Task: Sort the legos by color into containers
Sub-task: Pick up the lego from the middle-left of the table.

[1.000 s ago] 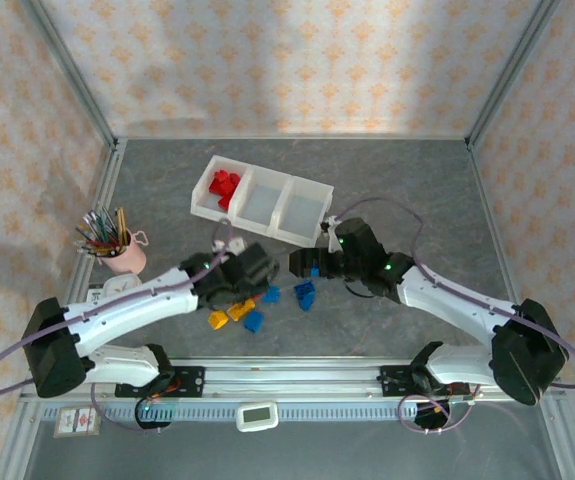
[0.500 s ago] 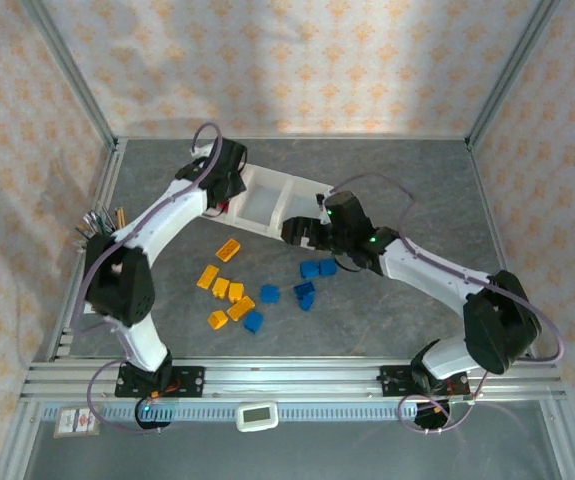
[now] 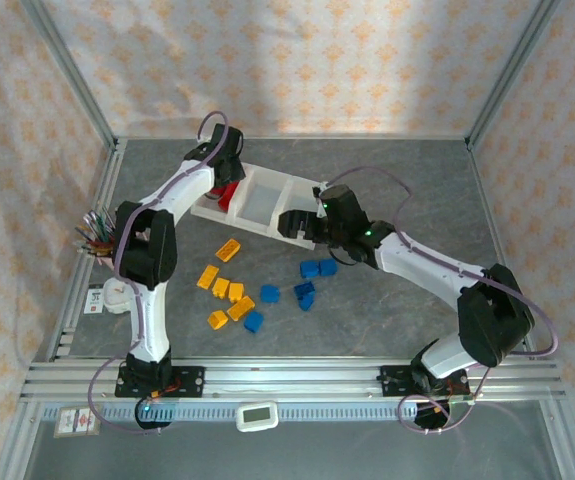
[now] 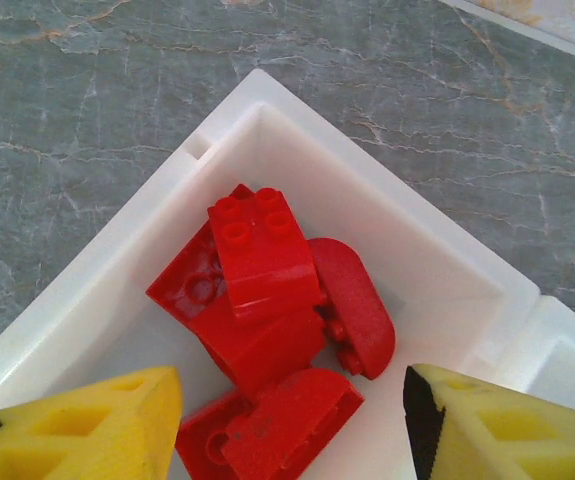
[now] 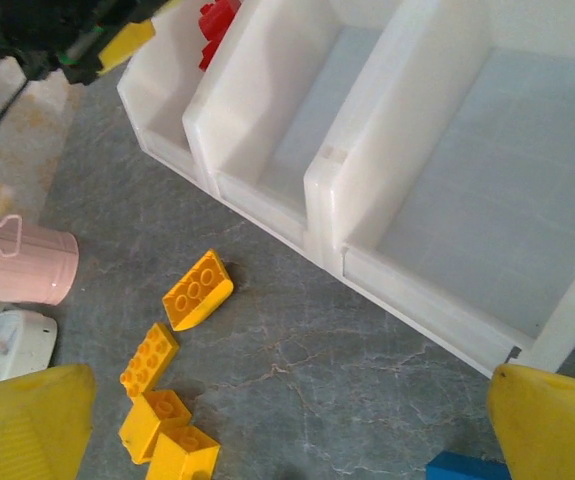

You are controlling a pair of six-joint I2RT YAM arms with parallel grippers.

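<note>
Legos [image 4: 267, 290], red, heaped at one end of tray [image 4: 107, 260]. Left claw [image 4: 292, 425], pinched shut a moment ago, now spread and empty above them: likely one more red delivered. Right claw [image 5: 287, 420] spread wide, empty, near tray. Yellow legos [image 3: 235, 292] and blue legos [image 3: 317, 268] left on table [image 3: 397, 180].

Looks like a robot lab cell, not a home. Stands boxed in by metal posts [image 3: 67, 75] and wallpaper-print panels [image 3: 287, 60] on three sides of a grey stone-look table [image 3: 417, 170]. Carries slotted metal rails [image 3: 297, 375] along the near edge, with two arms [image 3: 422, 265] bolted on. Holds staged props: toy bricks [image 3: 229, 250] mid-table, a white tray [image 3: 257, 203] toward the far side, a pink cup of pencils [image 5: 17, 262] by the left edge.
</note>
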